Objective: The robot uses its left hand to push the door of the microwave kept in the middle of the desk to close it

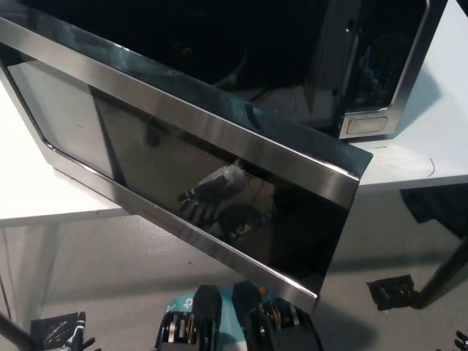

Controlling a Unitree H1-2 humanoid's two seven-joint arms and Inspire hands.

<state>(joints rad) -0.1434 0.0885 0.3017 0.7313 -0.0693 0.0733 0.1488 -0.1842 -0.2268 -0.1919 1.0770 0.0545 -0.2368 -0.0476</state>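
The microwave (365, 80) stands on the white desk (44, 183) with its door (183, 124) partly open towards me. The door is dark glass in a steel frame, hinged at the picture's left, and its free edge (340, 227) hangs past the desk's front edge. A pale hand shape, my left hand (212, 194), shows dimly in the lower middle of the glass with its fingers spread. I cannot tell whether it is seen through the glass or mirrored in it. The dark oven cavity (219, 44) lies open at the top. My right hand is partly in view.
The control panel's button (368, 123) sits right of the cavity. Below the desk edge is grey floor with a small black object (391, 291) at the right, a dark slanting pole (442, 274), dark cloth (439, 208), and another black item (62, 329) at the lower left.
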